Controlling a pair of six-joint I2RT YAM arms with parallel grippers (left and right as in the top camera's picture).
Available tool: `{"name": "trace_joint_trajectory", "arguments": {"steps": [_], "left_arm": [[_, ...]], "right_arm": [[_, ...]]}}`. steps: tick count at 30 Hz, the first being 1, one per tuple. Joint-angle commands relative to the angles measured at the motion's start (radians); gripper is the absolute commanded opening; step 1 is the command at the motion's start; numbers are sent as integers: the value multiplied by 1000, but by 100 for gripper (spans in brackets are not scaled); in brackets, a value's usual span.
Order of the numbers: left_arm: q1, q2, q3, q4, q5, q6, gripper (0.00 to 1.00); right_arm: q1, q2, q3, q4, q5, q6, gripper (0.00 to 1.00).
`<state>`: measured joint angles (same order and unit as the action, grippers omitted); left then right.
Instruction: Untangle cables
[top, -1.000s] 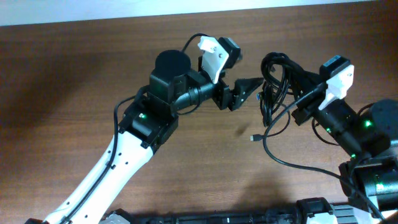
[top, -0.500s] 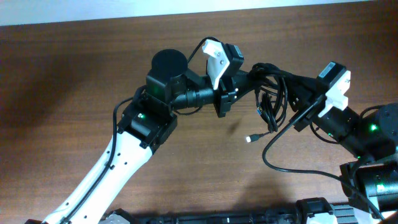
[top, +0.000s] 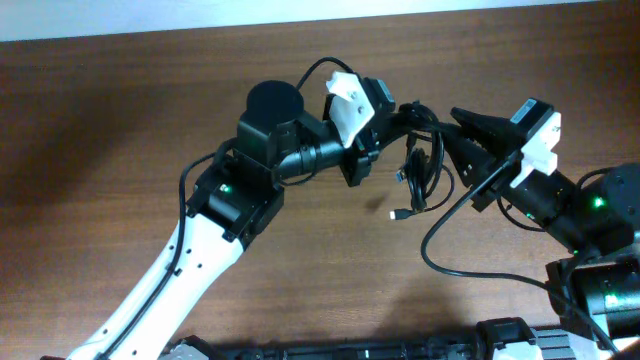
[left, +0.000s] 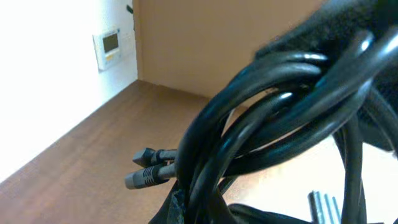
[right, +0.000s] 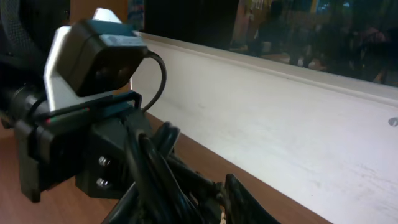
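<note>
The cables (top: 428, 170) are a bundle of thin black cords hanging in loops above the table between the two arms. One light-tipped plug (top: 397, 213) dangles at the bottom. My left gripper (top: 402, 122) is shut on the top of the bundle. In the left wrist view the cables (left: 261, 112) fill the frame, with two dark plug ends (left: 146, 177) sticking out left. My right gripper (top: 458, 137) stands just right of the bundle, its fingers spread apart. In the right wrist view the cables (right: 161, 180) run left of one finger (right: 249, 202).
The brown table (top: 120, 120) extends far to the left. A thin black wire (top: 430, 255) loops out beside the right arm. The left arm's white camera mount (right: 93, 56) sits close in front of the right wrist. A wall panel (left: 107, 46) hangs beyond the table edge.
The left gripper moved right and closed on the top of the bundle. The right gripper's jaws have parted from the cables. The bundle has shifted slightly left.
</note>
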<state>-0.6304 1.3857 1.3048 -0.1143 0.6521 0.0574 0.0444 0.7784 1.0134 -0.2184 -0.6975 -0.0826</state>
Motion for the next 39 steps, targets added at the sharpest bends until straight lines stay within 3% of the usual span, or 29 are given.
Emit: {"name": "trace_joint_trajectory", "arguments": {"steps": [1, 4, 6, 7, 8, 9, 10, 13, 22, 24, 26, 29, 34, 36, 37, 39], "left_arm": [[-82, -11, 13, -14, -13, 245, 0], [-102, -11, 13, 1, -13, 275, 0], [-102, -11, 13, 5, -32, 274, 0], [-102, -11, 13, 7, -44, 273, 11], [-100, -11, 13, 7, -47, 273, 43], [-100, -11, 13, 7, -47, 259, 62], [-100, -11, 13, 10, -47, 214, 99], [-100, -12, 13, 10, -47, 121, 99], [-31, -23, 13, 43, -21, 124, 99], [23, -29, 13, 42, 51, 129, 100], [100, -29, 13, 42, 227, 180, 93], [153, -29, 13, 35, 419, 224, 92], [153, -29, 13, 5, 568, 312, 97], [151, -29, 13, 5, 568, 312, 86], [151, -29, 13, 9, 568, 312, 71], [151, -29, 13, 16, 568, 312, 53]], "right_arm": [[1, -12, 6, 16, -27, 8, 24], [1, -12, 6, 4, -24, 8, 4], [1, -12, 6, -6, -23, 7, 4], [1, -11, 6, -5, -17, 8, 4], [1, -11, 6, -5, 5, 8, 4], [1, -11, 6, -5, 39, 8, 4], [1, -11, 6, -2, 75, 8, 4], [1, -11, 6, 3, 105, 8, 4], [1, -11, 6, -21, 104, 6, 4], [1, -11, 6, -25, 88, -39, 4], [1, -11, 6, -23, 14, -71, 4], [1, -11, 6, -20, -59, -71, 4], [1, -11, 6, 3, -131, -71, 4], [1, -11, 6, 3, -161, -71, 4], [1, -11, 6, 2, -168, -71, 4], [1, -11, 6, -1, -168, -71, 4]]}}
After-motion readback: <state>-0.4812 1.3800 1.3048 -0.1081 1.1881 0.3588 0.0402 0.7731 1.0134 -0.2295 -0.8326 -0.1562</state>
